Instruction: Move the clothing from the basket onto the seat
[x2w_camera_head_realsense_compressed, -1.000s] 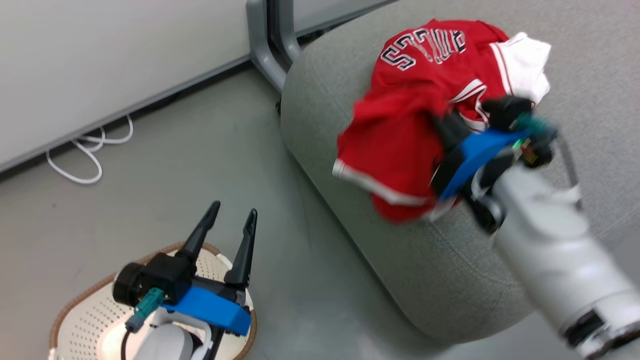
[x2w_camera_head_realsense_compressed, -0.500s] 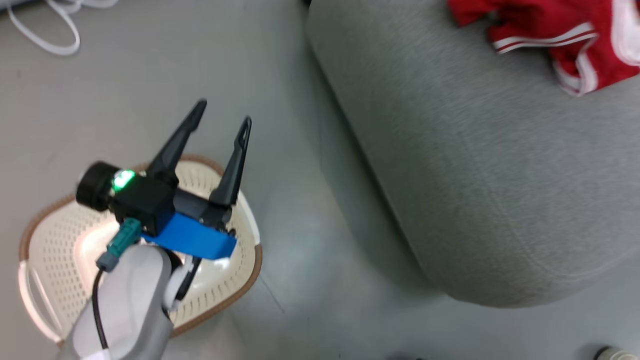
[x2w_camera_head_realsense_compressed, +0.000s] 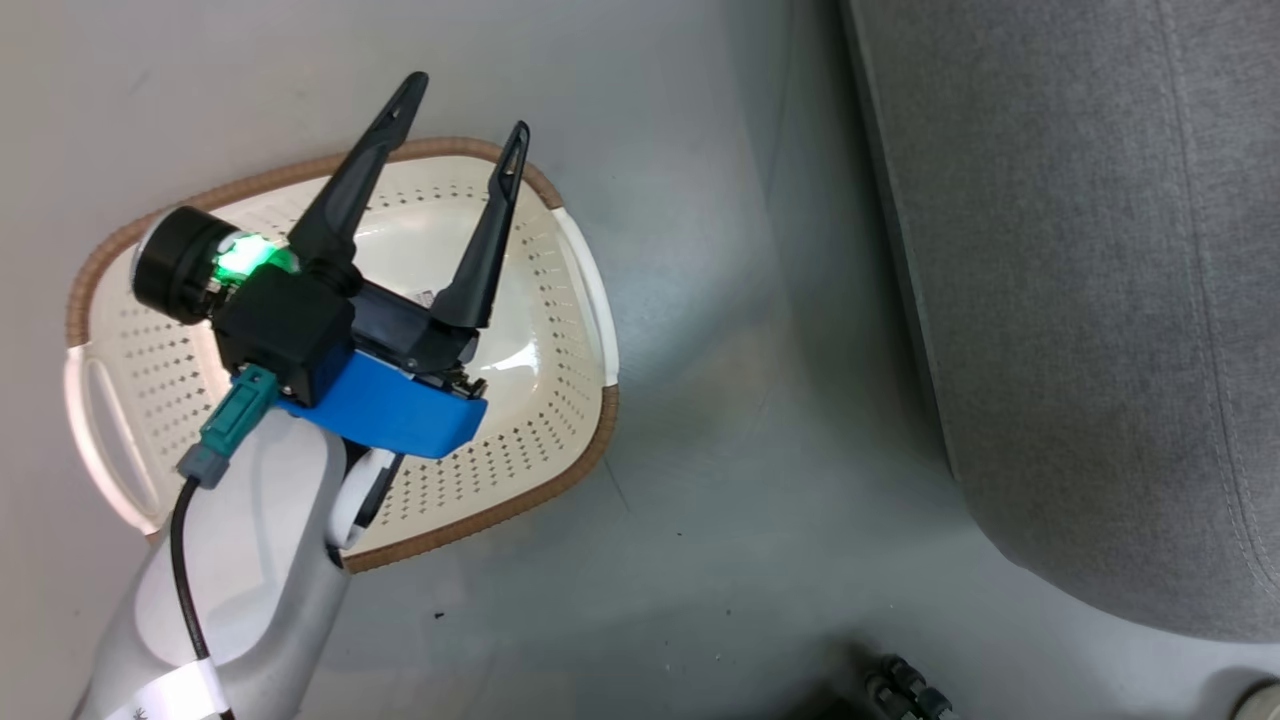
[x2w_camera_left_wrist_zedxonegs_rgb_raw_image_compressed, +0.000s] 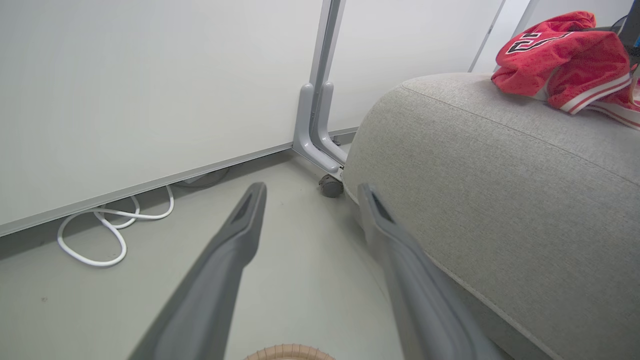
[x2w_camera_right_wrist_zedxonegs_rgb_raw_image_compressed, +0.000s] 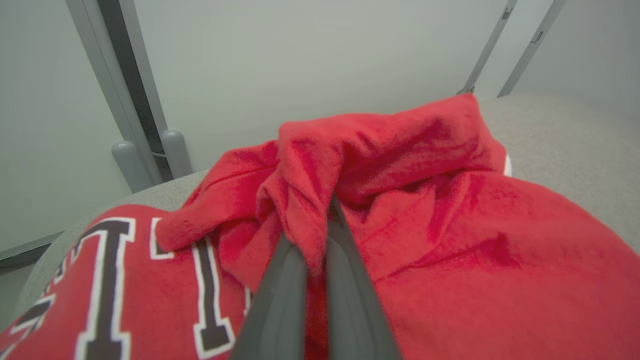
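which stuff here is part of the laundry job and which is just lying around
Job: clothing, pinched in the shut right hand; basket; seat; open left hand.
Lying about: white cable; partition post; castor.

Left wrist camera. My left gripper (x2w_camera_left_wrist_zedxonegs_rgb_raw_image_compressed: 311, 189): both fingers (x2w_camera_left_wrist_zedxonegs_rgb_raw_image_compressed: 240, 235) spread wide apart, above the grey floor (x2w_camera_left_wrist_zedxonegs_rgb_raw_image_compressed: 150, 290). The grey fabric sofa (x2w_camera_left_wrist_zedxonegs_rgb_raw_image_compressed: 500, 200) has a rounded corner with a seam low along it; my right finger overlaps that corner, contact not resolvable. A red jersey (x2w_camera_left_wrist_zedxonegs_rgb_raw_image_compressed: 560, 55) with lettering and white striped trim lies bunched on top of the sofa. A partition foot (x2w_camera_left_wrist_zedxonegs_rgb_raw_image_compressed: 312, 135) and its caster (x2w_camera_left_wrist_zedxonegs_rgb_raw_image_compressed: 330, 186) stand just beside the sofa's corner. A white cable (x2w_camera_left_wrist_zedxonegs_rgb_raw_image_compressed: 110, 225) is looped on the floor, well apart from the sofa. The brown basket rim (x2w_camera_left_wrist_zedxonegs_rgb_raw_image_compressed: 287, 351) is at the bottom edge between my fingers, well apart from the sofa.
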